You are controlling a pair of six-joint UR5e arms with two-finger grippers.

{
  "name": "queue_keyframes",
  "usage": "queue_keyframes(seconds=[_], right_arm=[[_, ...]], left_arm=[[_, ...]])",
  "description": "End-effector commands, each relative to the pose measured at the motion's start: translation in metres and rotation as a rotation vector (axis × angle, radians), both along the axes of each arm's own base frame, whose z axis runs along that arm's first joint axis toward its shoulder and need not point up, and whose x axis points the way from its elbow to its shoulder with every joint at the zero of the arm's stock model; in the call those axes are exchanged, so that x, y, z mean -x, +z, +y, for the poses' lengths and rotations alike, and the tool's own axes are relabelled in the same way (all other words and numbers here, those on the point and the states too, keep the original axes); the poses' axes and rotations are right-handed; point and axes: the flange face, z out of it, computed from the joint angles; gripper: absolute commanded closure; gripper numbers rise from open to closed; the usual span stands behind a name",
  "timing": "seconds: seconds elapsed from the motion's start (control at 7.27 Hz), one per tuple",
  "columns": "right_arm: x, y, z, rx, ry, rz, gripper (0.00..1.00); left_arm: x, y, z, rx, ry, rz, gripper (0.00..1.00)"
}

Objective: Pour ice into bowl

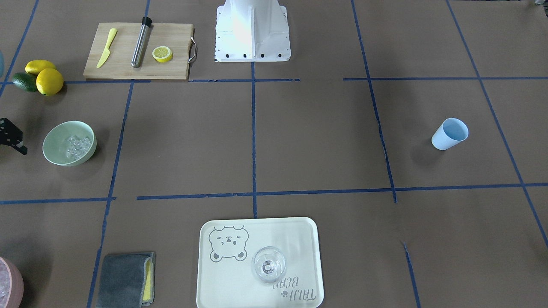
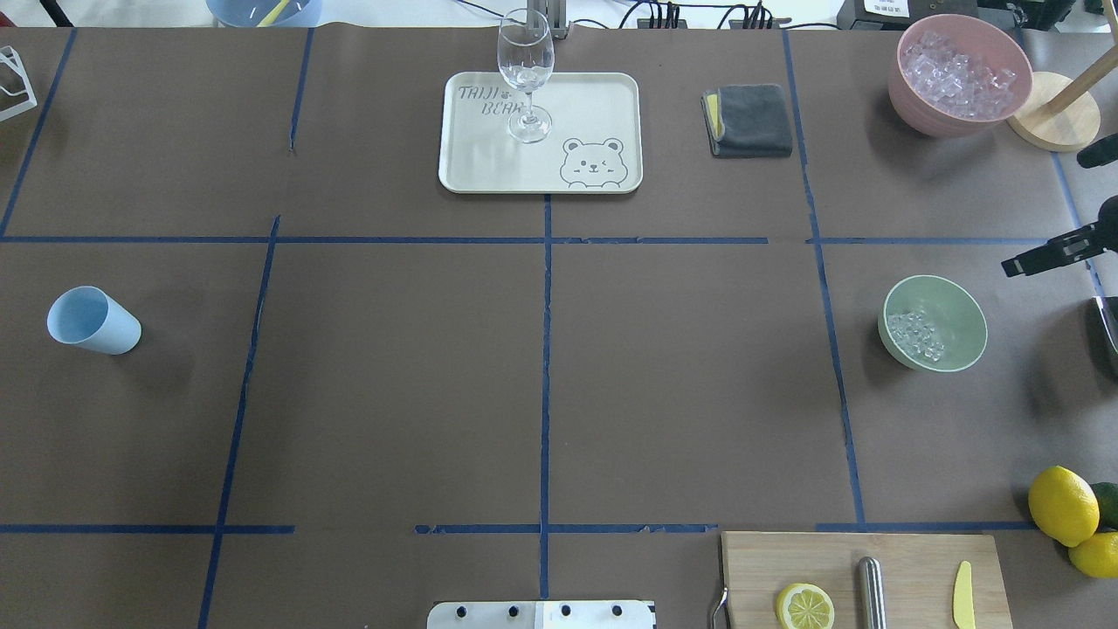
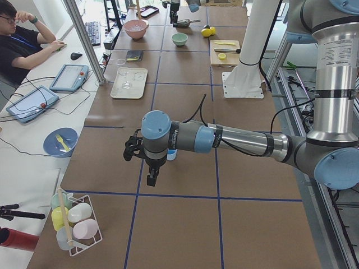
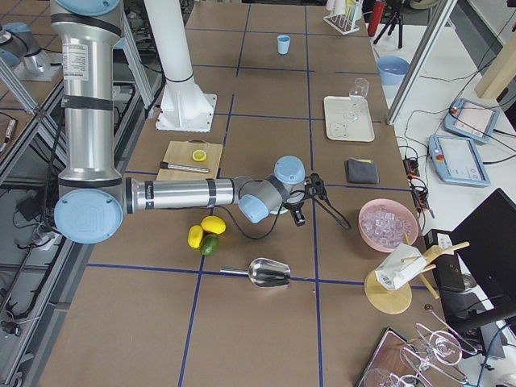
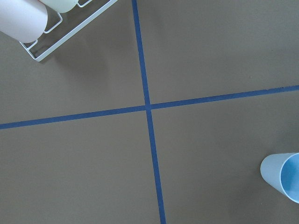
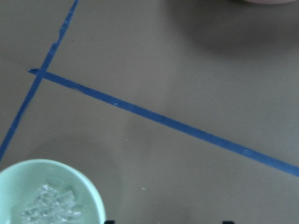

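The mint-green bowl (image 1: 53, 141) (image 2: 961, 319) (image 6: 88, 191) stands upright on the table's right side. A handful of clear ice (image 1: 77, 146) (image 2: 915, 335) (image 6: 51, 207) lies inside it. My right gripper (image 4: 294, 213) hovers beside the bowl, toward the table's right end. One black finger (image 2: 1048, 252) shows in the overhead view. In the right wrist view two dark fingertips stand apart with nothing between them. The empty light blue cup (image 1: 449, 134) (image 2: 93, 321) (image 5: 282, 177) stands on the left side. My left gripper (image 3: 147, 162) hangs near the cup; it is open.
A pink container of ice (image 2: 961, 74) (image 4: 389, 224) stands at the far right. A metal scoop (image 4: 266, 272) lies near it. A tray (image 2: 489, 166) holds a clear glass (image 2: 525, 74). There are also a grey cloth (image 2: 749, 120), a cutting board (image 2: 917, 559) and lemons (image 2: 1061, 505).
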Motion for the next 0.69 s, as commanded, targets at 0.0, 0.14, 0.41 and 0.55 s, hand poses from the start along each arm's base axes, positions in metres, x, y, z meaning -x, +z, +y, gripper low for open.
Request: queue_keyframes(seconds=[0.0,0.14,0.41,0.55], right_arm=[[-0.123,0.028,-0.004,-0.002,0.019,0.113,0.0],[-0.173,0.036,0.002,0.081,0.062,0.133,0.0],[-0.192,0.04,0.02,0.256,0.079,0.147,0.0],[-0.191,0.043,0.025,0.335,0.073,0.149,0.0]], left_arm=[[0.0,-0.001,0.0,-0.001,0.0,0.0,0.0],[0.0,0.0,0.0,0.0,0.0,0.0,0.0],[0.0,0.001,0.001,0.002,0.0,0.0,0.0],[0.0,0.001,0.001,0.002,0.0,0.0,0.0]])
